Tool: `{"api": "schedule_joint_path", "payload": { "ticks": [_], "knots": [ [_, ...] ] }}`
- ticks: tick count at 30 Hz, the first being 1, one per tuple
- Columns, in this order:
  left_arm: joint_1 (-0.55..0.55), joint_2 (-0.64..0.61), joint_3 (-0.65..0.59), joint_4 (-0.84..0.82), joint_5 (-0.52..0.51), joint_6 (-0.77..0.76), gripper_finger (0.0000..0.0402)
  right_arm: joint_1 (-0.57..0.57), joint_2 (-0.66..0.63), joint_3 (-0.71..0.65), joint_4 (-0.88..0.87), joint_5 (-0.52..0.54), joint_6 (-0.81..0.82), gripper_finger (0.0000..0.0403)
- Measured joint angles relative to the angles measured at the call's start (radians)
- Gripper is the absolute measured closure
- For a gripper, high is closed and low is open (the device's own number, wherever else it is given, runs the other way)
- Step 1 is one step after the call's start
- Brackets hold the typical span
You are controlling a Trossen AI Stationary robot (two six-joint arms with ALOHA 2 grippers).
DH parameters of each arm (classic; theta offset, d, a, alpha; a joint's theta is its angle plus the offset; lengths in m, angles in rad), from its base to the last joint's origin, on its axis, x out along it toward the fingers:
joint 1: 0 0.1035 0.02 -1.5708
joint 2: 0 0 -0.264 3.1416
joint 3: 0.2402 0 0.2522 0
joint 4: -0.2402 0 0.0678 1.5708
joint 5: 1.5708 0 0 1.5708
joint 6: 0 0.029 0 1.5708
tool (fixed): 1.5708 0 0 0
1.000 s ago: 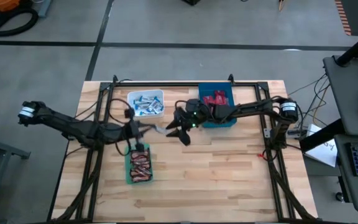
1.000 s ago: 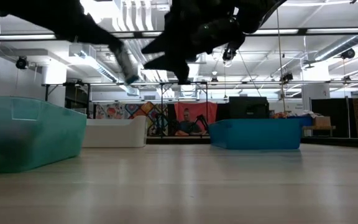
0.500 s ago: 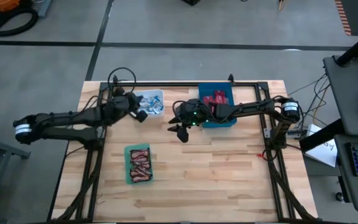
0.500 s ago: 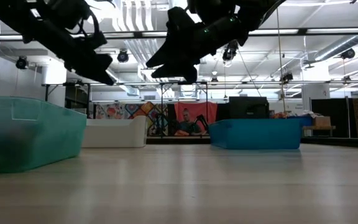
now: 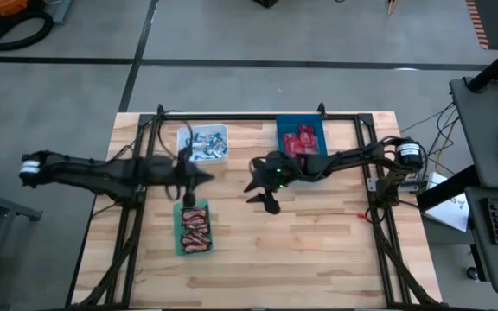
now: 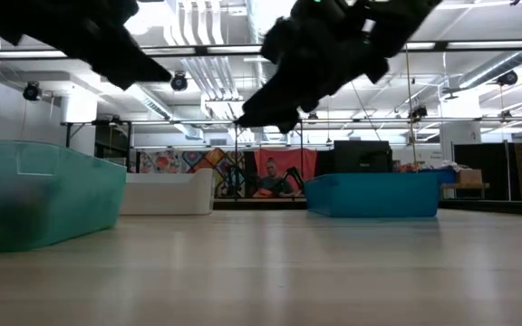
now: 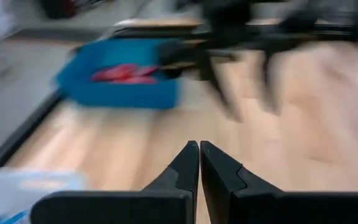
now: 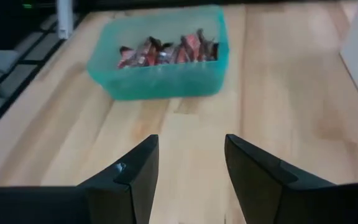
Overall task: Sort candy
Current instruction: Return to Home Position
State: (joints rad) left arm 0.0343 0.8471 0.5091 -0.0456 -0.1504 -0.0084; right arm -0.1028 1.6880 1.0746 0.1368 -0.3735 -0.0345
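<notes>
All the candy I see lies in bins. Blue-and-white mini bars [image 5: 204,147] fill the white bin [image 5: 221,131]. Red packets [image 5: 300,140] lie in the blue bin [image 5: 280,138]. Maroon bars [image 5: 195,229] lie in the green bin [image 5: 180,231], which also shows in the right wrist view [image 8: 160,84]. My left gripper [image 5: 204,177] hangs shut and empty above the table between the white and green bins, its fingertips together [image 7: 199,148]. My right gripper [image 5: 264,197] hovers open and empty over the table's middle [image 8: 191,142], facing the green bin.
A black frame [image 5: 232,117] runs around the work area on the wooden table [image 5: 318,250]. In the low view the green bin [image 6: 43,199], white bin [image 6: 166,192] and blue bin [image 6: 374,195] stand in a row. Bare wood stretches toward the near edge and right.
My left gripper swung toward the far edge over the white bin, then came back toward the green bin. A small light thing at its fingertips a second ago no longer shows. My right gripper moved a little toward the near edge and right, away from the blue bin.
</notes>
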Motion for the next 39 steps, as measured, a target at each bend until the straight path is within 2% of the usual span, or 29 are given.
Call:
{"api": "schedule_joint_path", "payload": {
  "ticks": [3,6,8,10,14,17,20,25,30,39],
  "knots": [
    [-0.142,-0.048,-0.025,0.004,-0.044,0.013,0.0401,-0.001,-0.044,-0.098,0.102,-0.009,-0.033,0.0229],
    [-0.266,-0.117,-0.057,0.018,-0.183,0.001,0.0401,-0.003,-0.105,-0.209,0.178,-0.005,-0.048,0.0231],
    [-0.329,-0.178,-0.077,0.016,-0.240,0.000,0.0401,-0.002,-0.161,-0.278,0.240,-0.006,-0.061,0.0232],
    [-0.364,-0.248,-0.099,0.020,-0.253,0.003,0.0401,-0.002,-0.225,-0.346,0.286,-0.010,-0.064,0.0232],
    [-0.367,-0.373,-0.168,0.066,-0.258,0.021,0.0401,-0.002,-0.359,-0.474,0.354,0.008,-0.073,0.0232],
    [-0.345,-0.437,-0.256,0.180,-0.259,0.092,0.0402,-0.002,-0.456,-0.554,0.415,0.008,-0.090,0.0232],
    [-0.322,-0.505,-0.335,0.252,-0.219,0.141,0.0402,-0.002,-0.547,-0.615,0.444,0.009,-0.120,0.0232],
    [-0.307,-0.657,-0.427,0.255,-0.205,0.137,0.0402,-0.007,-0.714,-0.693,0.449,0.008,-0.131,0.0232],
    [-0.307,-0.840,-0.499,0.190,-0.196,0.114,0.0401,-0.007,-0.893,-0.805,0.445,0.008,-0.108,0.0232],
    [-0.305,-0.847,-0.499,0.159,-0.177,0.077,0.0401,-0.009,-1.186,-1.005,0.447,0.071,-0.090,0.0233]
  ]
}}
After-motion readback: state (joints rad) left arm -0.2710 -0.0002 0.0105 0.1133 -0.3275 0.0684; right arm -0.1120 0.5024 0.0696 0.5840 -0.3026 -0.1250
